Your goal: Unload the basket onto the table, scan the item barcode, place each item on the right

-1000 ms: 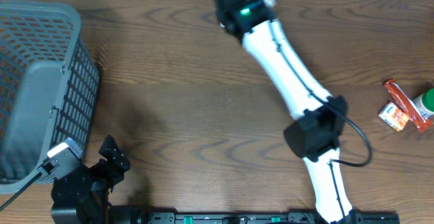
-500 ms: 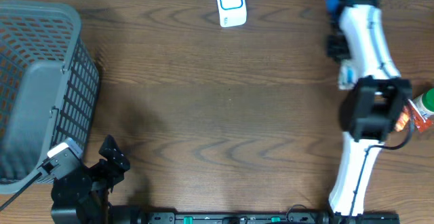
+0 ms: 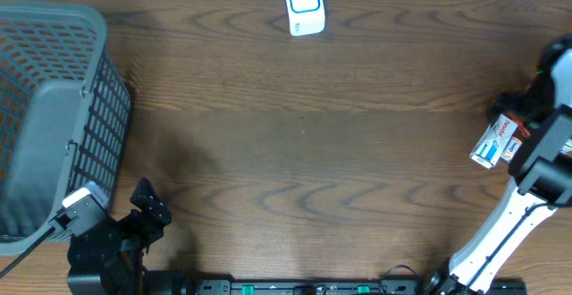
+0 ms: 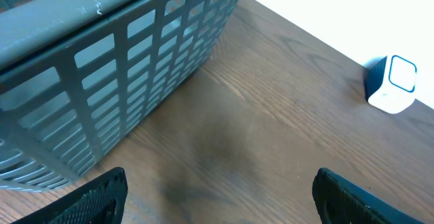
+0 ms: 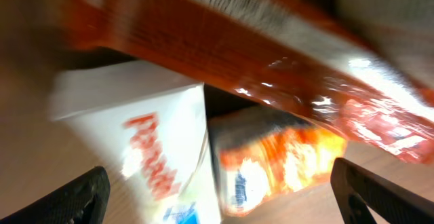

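The scanner (image 3: 304, 5) stands upright at the far edge of the table (image 3: 304, 152), about halfway along it. From the scanner toward the robot, the wood lies bare across the whole middle. The grey basket (image 3: 54, 107) sits well to the scanner's left, hard against the left edge, with its slatted wall facing the open middle. The left gripper (image 4: 220, 203) hovers high, left of the scanner and on the near side of the basket; its fingers are spread wide with only bare wood between them.

The white box (image 3: 492, 147) lies far to the scanner's right and nearer the robot, close to the right edge. It touches an orange packet (image 5: 271, 163), and a red-orange wrapper (image 5: 237, 54) lies across the far side of both. The right gripper (image 5: 224, 197) hangs directly over this cluster with its fingers splayed wide and clamping nothing. That view is blurred, so I cannot tell whether the fingers touch the box.
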`<state>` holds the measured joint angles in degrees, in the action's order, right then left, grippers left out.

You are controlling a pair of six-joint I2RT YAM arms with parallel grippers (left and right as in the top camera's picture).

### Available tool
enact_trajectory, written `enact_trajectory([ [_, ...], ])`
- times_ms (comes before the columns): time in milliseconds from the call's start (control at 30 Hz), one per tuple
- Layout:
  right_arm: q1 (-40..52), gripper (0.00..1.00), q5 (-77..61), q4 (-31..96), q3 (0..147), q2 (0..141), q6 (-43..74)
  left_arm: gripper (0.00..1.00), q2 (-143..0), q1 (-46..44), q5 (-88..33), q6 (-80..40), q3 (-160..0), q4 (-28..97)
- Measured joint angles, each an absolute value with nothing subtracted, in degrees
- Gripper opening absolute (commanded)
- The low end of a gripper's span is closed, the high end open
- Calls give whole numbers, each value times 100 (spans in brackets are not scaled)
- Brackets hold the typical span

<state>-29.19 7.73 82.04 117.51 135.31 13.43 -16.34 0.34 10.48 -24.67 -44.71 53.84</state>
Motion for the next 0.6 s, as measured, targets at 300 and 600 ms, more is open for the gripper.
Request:
enact_trajectory([
  [300, -2827, 99, -2696, 5607, 13327, 11566, 1747, 88, -1634, 34, 1048, -2467, -4471, 5384],
  [600, -2488, 99, -3948, 1861, 13697, 8936, 2392, 88, -1634, 34, 1048, -2464, -4471, 5382],
])
